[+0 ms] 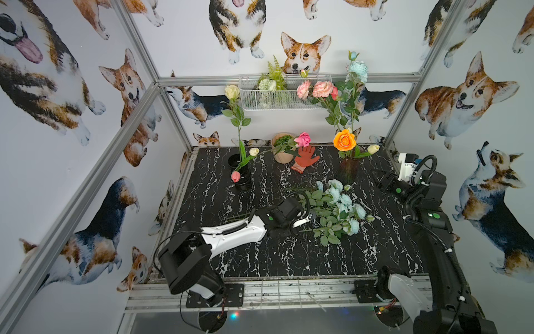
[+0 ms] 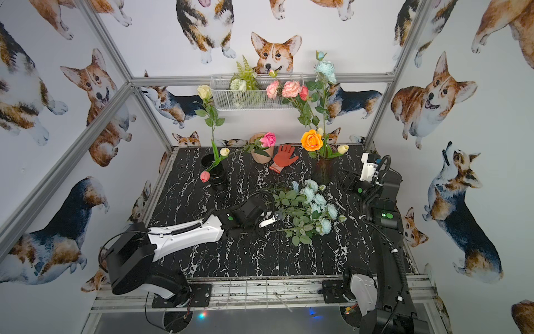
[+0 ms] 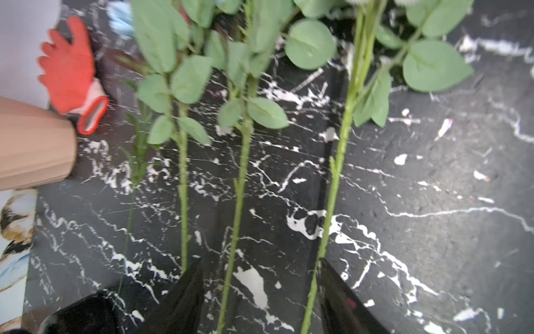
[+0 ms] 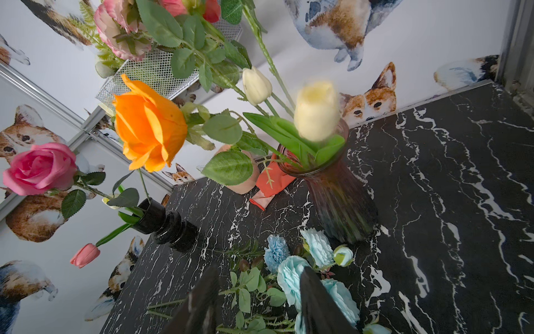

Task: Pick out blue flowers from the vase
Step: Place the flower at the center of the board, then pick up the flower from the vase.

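Several blue flowers (image 1: 344, 206) lie in a loose bunch on the table (image 1: 289, 260) near the vase (image 1: 346, 170), with their heads toward the right arm. One blue stem (image 1: 357, 69) stands tall in the vase with pink blooms (image 1: 322, 89) and an orange rose (image 1: 344, 140). The left gripper (image 3: 260, 263) sits low over the bunch's bare stems, jaws apart, two stems lying loose between them. The right gripper (image 4: 260, 269) hangs near the vase, jaws apart and empty.
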You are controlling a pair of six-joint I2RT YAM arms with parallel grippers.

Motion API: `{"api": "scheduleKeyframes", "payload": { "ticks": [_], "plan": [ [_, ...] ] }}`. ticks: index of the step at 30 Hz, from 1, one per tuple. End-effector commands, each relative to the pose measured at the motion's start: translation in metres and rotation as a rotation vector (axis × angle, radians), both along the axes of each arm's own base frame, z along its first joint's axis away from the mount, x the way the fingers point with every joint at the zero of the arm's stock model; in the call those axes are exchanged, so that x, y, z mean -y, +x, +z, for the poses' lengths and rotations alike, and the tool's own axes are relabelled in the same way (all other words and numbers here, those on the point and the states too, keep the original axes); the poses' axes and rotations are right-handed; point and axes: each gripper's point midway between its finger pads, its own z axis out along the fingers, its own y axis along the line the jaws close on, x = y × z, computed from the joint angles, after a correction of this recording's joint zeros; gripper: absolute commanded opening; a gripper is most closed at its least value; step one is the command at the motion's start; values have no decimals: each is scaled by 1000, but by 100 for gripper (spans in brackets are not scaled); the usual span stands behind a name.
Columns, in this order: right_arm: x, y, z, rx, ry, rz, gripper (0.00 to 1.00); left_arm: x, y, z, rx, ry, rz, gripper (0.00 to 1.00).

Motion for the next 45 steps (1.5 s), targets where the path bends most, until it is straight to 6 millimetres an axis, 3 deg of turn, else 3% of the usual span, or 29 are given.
{"api": "scheduleKeyframes", "payload": {
  "ticks": [1, 4, 7, 12, 16, 21, 29, 39, 45],
  "plan": [
    [-5, 5, 24, 46, -20, 45, 48, 8, 13, 59, -1, -275, 99, 67],
    [-7, 8, 55, 112, -47, 58, 48, 2, 22, 105, -5, -518, 172, 73],
    [-15, 12, 87, 175, -91, 79, 49, -5, 28, 133, -14, -679, 205, 76],
    [-39, 36, 109, 185, -201, 140, 49, -7, 30, 148, -38, -835, 220, 79],
    [-31, 63, 124, 184, -268, 112, 49, -12, 34, 163, -4, -928, 233, 79],
    [-22, 105, 119, 128, -333, 83, 49, -28, 44, 179, -9, -1058, 256, 83],
    [-30, 158, 86, 33, -473, 81, 49, -27, 54, 161, -100, -1059, 243, 83],
    [-26, 196, 73, -1, -501, 49, 49, -17, 56, 154, -148, -1052, 204, 81],
    [-32, 213, 71, 30, -452, 58, 49, -21, 56, 155, -119, -1032, 212, 79]
  ]
}}
